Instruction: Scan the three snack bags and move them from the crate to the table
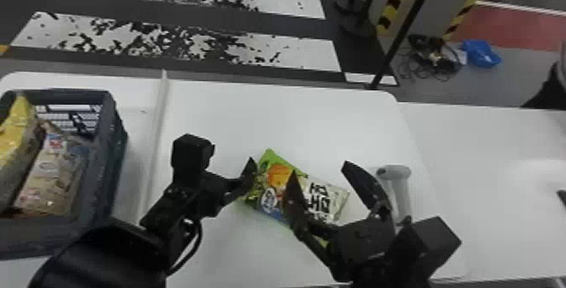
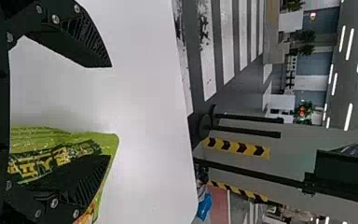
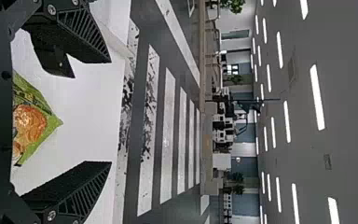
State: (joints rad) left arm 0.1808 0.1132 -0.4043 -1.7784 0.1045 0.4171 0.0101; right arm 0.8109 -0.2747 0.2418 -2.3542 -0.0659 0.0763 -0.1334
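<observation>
Spread wide and empty, my right gripper point(image 1: 320, 169) and left gripper point(image 2: 110, 111) flank the green bag point(image 1: 273, 177) on the table point(image 1: 210, 110), the left one likely to go for the next bag, while the yellow bag point(image 1: 19, 140) and brown bag point(image 1: 50, 173) lie in the crate point(image 1: 105, 152).

A plump green snack bag point(image 1: 276, 177) with an orange picture is lying slantwise on the white table point(image 1: 236, 114). To its right, a pale handheld scanner point(image 1: 393, 173) is resting. At far left, a dark gray crate point(image 1: 103, 169) is holding a yellow bag point(image 1: 19, 137) beside a beige bag point(image 1: 49, 173).
</observation>
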